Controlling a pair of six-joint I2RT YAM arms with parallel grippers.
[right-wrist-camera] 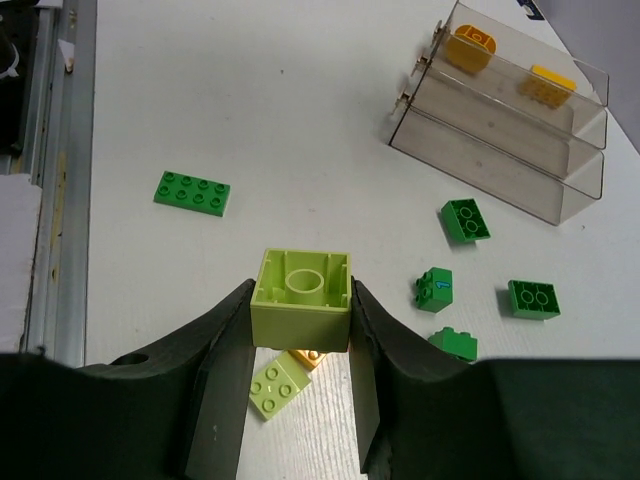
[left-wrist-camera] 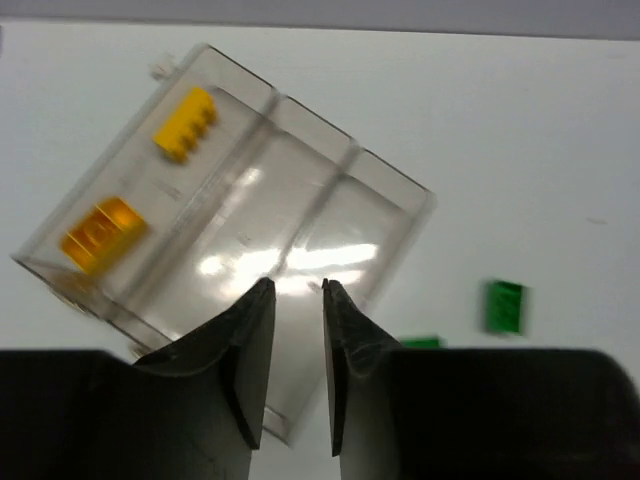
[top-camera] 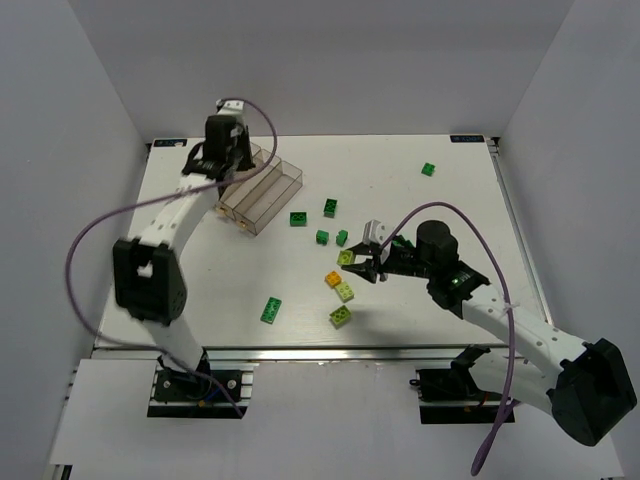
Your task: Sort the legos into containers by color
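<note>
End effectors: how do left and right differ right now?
The left end effector is slightly open and empty; the right end effector is shut on a lime brick. The left one hangs over the tray; the right one over loose bricks. Both are black.

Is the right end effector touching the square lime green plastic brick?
Touching: right wrist view shows the right end effector clamping the lime green brick on both sides.

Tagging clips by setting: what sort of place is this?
Likely a robot lab workcell: white table boxed by plain walls, left arm and right arm bolted at its edge, bricks near a clear tray.
</note>
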